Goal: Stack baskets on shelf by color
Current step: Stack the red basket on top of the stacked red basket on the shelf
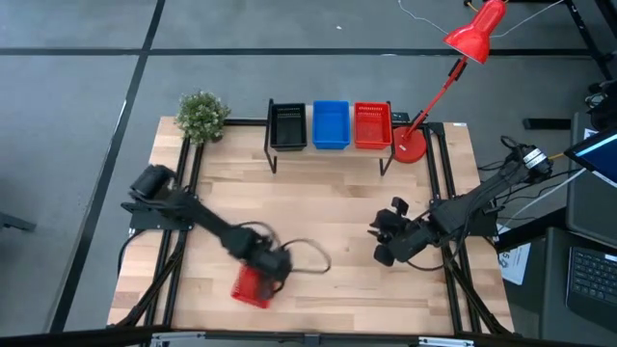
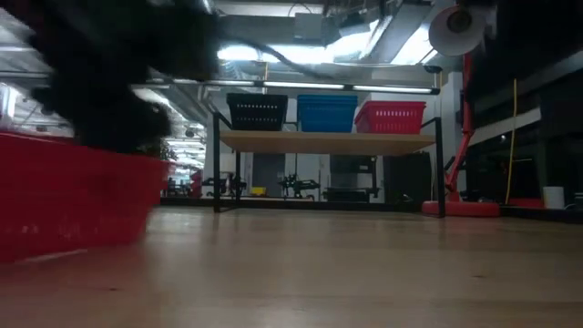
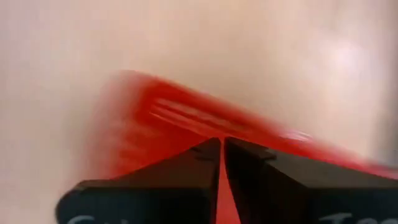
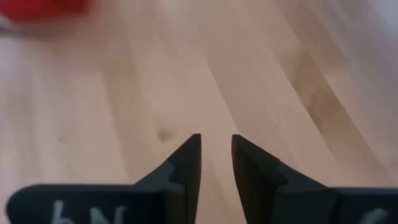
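Observation:
The shelf stands at the table's far edge and bears a black basket, a blue basket and a red basket side by side. How many lie in each pile does not show. My left gripper is near the table's front left, shut on another red basket, which also fills the left of the low view. My right gripper hovers over bare wood at the right middle, its fingers a little apart and empty. My left gripper pinches the red basket's wall at its rim between its two fingers, one inside and one outside. The fingers slant down from the table's far left side. Whether the basket's bottom touches the table, I cannot tell.
A red desk lamp stands with its base by the shelf's right end, its head beyond the far edge. A small potted plant sits at the far left corner. A dark cable loop lies beside the left gripper.

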